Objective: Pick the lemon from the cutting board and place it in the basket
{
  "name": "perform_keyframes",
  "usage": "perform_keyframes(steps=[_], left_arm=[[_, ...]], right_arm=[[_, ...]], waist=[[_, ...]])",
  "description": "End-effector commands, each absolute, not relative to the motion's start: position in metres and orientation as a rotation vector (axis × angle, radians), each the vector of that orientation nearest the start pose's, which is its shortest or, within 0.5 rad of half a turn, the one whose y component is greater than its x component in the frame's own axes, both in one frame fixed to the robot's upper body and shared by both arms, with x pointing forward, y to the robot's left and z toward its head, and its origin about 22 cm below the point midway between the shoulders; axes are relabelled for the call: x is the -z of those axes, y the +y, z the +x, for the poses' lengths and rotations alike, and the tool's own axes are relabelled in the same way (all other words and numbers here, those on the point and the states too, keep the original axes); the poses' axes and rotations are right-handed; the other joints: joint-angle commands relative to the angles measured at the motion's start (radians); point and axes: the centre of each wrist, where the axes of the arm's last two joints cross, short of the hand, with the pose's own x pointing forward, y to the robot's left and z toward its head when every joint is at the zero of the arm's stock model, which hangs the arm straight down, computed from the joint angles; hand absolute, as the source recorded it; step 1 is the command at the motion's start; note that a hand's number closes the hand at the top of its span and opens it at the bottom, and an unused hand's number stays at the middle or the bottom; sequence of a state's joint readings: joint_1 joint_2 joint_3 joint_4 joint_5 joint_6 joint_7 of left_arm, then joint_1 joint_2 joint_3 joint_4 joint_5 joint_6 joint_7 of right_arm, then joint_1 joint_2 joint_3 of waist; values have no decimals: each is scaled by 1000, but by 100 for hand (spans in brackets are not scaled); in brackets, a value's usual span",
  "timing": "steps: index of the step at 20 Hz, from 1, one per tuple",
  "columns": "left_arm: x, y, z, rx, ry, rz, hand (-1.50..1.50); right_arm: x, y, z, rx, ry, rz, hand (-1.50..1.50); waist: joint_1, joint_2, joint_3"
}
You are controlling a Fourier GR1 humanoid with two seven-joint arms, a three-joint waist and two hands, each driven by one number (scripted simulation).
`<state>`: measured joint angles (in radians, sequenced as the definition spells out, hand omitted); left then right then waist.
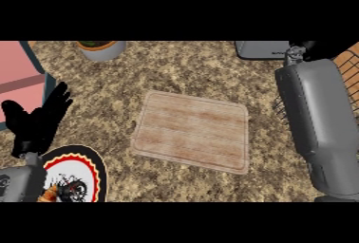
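Note:
The wooden cutting board (191,130) lies flat in the middle of the counter with nothing on it. No lemon shows anywhere. My right forearm runs up the right side, and only a dark bit of my right hand (303,48) shows at the top, over the basket (348,71). The basket is mostly hidden by that arm; its wire side and brown inside peek out at the right edge. My left hand (38,121) rests open at the left edge, fingers up, apart from the board.
A plate (92,167) with a red and yellow rim sits at the lower left under my left forearm. A pink box (17,71) stands at the far left, a grey plant pot (103,49) at the back, and a grey object (259,49) at the back right.

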<state>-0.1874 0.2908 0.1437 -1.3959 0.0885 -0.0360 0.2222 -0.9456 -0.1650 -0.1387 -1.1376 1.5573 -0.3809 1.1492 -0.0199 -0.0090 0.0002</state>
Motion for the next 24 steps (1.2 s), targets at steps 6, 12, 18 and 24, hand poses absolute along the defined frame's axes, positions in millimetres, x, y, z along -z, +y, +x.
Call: perform_keyframes(steps=[6,12,18,24], left_arm=[[-37,317,295,81,-1374,191,0],[-43,317,290,56,-1372,197,0],[-22,315,279,72,-1381,191,0],[-39,320,299,57,-1369,201,0]], right_arm=[[-178,-229,388,325,-1046,-1639,150],[-150,-271,358,505,-925,-1673,-150],[-130,-274,353,439,-1017,-1653,-150],[-168,-279,343,739,-1126,-1631,-150]], waist=[[18,9,0],[14,6,0],[22,9,0],[9,8,0]])
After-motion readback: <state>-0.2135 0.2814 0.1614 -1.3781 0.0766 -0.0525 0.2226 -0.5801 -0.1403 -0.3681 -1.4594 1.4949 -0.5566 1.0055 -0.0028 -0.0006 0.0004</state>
